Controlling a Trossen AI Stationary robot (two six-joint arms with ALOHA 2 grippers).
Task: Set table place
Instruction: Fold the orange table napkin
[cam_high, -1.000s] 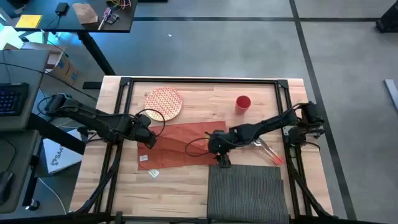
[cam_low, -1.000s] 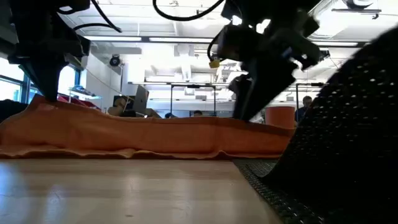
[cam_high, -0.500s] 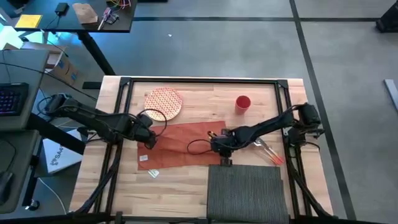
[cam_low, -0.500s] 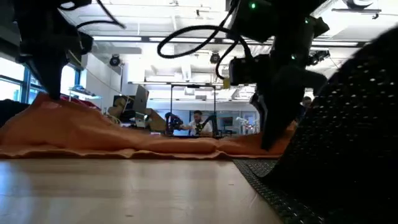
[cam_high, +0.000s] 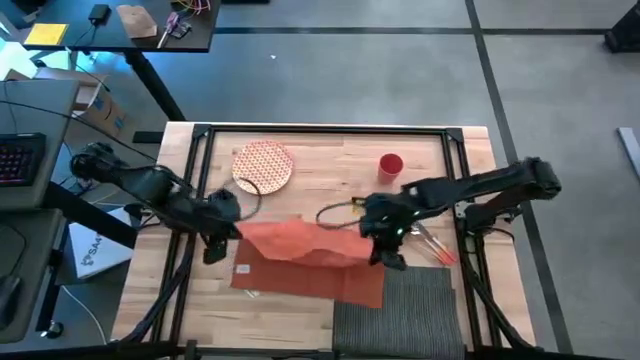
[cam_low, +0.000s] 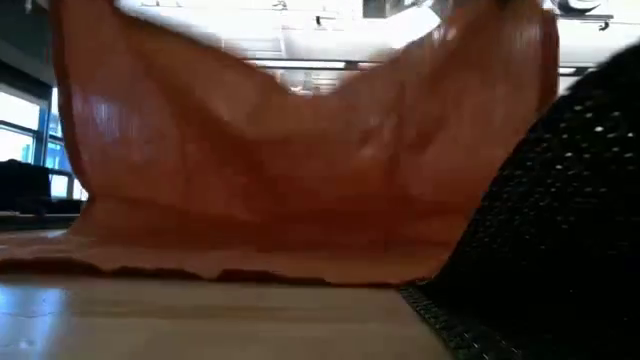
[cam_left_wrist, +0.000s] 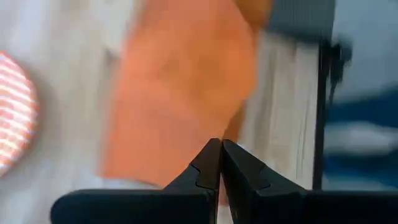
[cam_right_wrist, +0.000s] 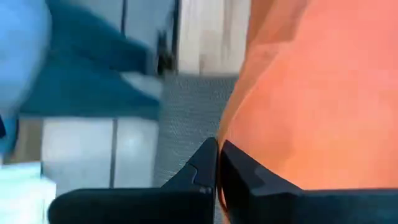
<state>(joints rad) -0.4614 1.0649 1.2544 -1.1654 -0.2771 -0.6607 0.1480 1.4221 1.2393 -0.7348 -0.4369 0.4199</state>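
Both tools pinched shut on the orange cloth (cam_high: 310, 255): left tool (cam_high: 215, 245) and right tool (cam_high: 385, 250) hold it lifted over the tabletop (cam_high: 330, 155). Placemat (cam_high: 400, 315) lies at the near edge, partly overlapped. My worry: the trailing hem drags the placemat, or one pinch slips.

A red cup (cam_high: 390, 165) stands far right, a patterned plate (cam_high: 263, 165) far left, orange cloth (cam_high: 312, 256) draped between.
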